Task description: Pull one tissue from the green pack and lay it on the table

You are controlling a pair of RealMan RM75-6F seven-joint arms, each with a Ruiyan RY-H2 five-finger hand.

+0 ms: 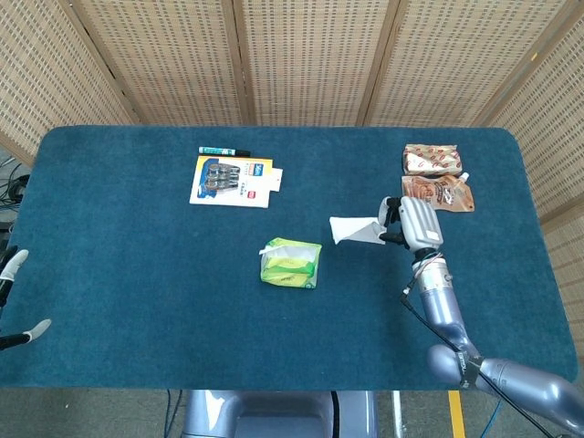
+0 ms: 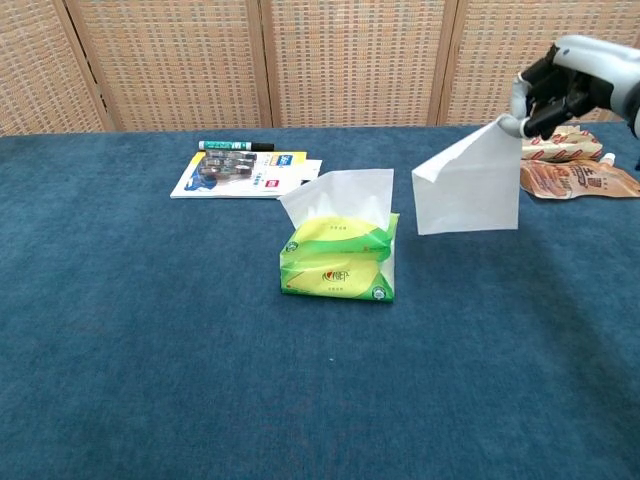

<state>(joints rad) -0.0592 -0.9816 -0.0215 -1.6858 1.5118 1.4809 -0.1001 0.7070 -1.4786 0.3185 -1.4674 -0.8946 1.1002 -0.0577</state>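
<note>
The green tissue pack (image 1: 290, 263) (image 2: 339, 262) lies near the middle of the blue table, with a fresh white tissue sticking up from its slot (image 2: 338, 196). My right hand (image 1: 413, 224) (image 2: 560, 92) is to the right of the pack and raised above the table. It pinches one white tissue (image 1: 355, 231) (image 2: 468, 190) by its top corner, and the sheet hangs free in the air, apart from the pack. Only the fingertips of my left hand (image 1: 16, 297) show at the left edge of the head view, with nothing in them.
A card of batteries (image 1: 233, 181) (image 2: 240, 173) and a teal pen (image 1: 223, 150) (image 2: 235, 146) lie at the back left. Two snack pouches (image 1: 436, 179) (image 2: 565, 165) lie at the back right, just behind my right hand.
</note>
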